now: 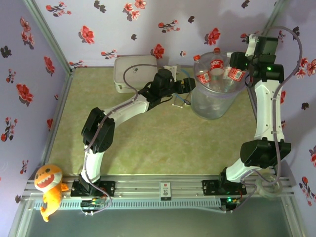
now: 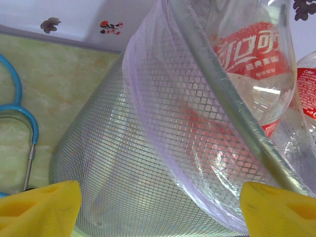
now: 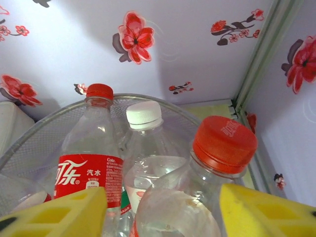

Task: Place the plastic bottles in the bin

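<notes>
The bin is a mesh bucket with a clear liner, standing at the back right of the table. Several plastic bottles stand in it, caps up. My left gripper is open against the bin's left side. In the left wrist view the mesh wall spans the gap of that gripper, and a red-labelled bottle shows above the rim. My right gripper hangs over the bin's right rim. A red-capped bottle stands between its open pads, close to the right one and apart from the left. A white-capped bottle and a red-labelled bottle stand behind.
A white rectangular case sits at the back, left of the bin. A blue stethoscope lies on the table beside the bin's left foot. An orange plush toy hangs at the front left corner. Flowered walls close in on the back and sides.
</notes>
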